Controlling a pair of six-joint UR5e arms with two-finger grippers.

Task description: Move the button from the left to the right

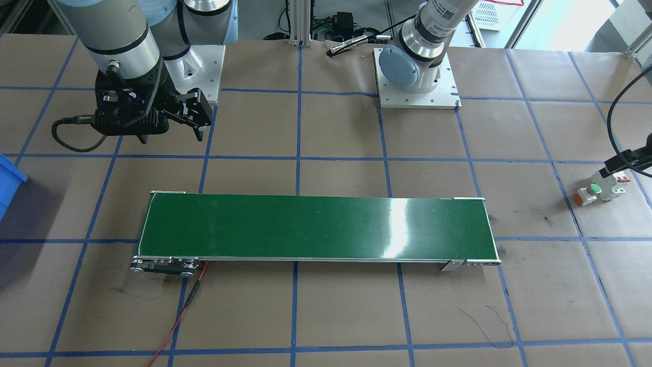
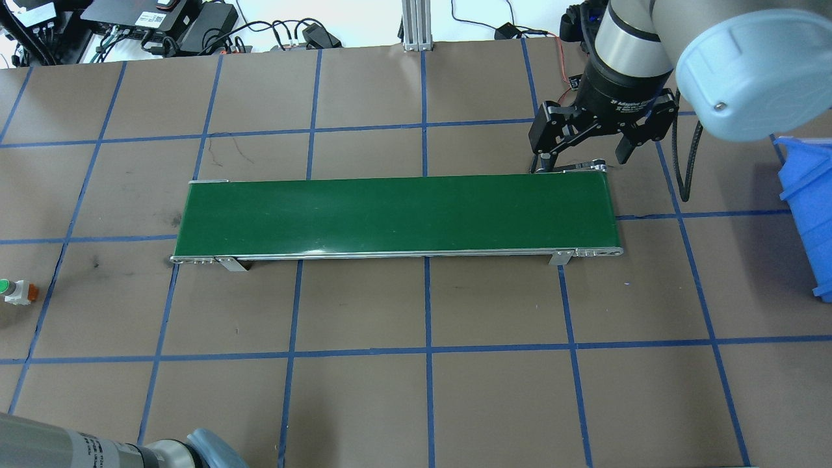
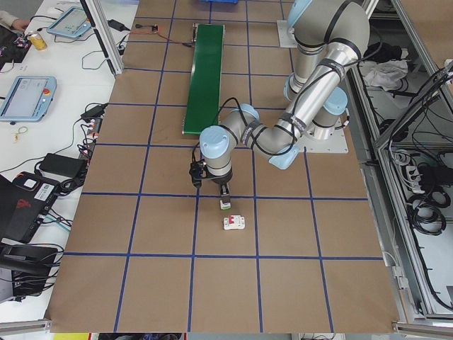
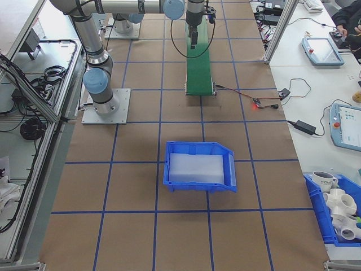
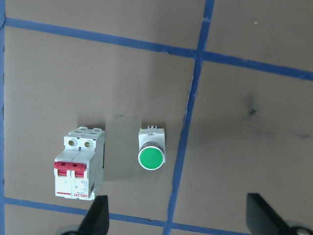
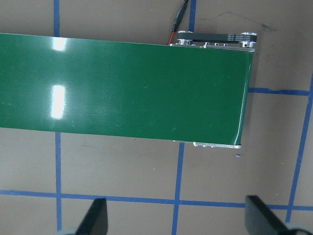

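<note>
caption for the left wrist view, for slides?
Open left gripper above the green button, breaker beside it, on taped brown paper.

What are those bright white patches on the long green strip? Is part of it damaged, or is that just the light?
Just light: in the exterior front-facing view the green belt shows a white glare streak near one end; the right wrist-mounted view catches two smaller reflections on it; in the overhead exterior view the same belt looks evenly green, with only a faint sheen.

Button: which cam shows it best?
Left wrist view: the button sits mid-frame, green cap up, beside the circuit breaker. Front-facing shows it small at the edge, overhead clips it at the frame edge, exterior left barely resolves it; the others miss it.
</note>
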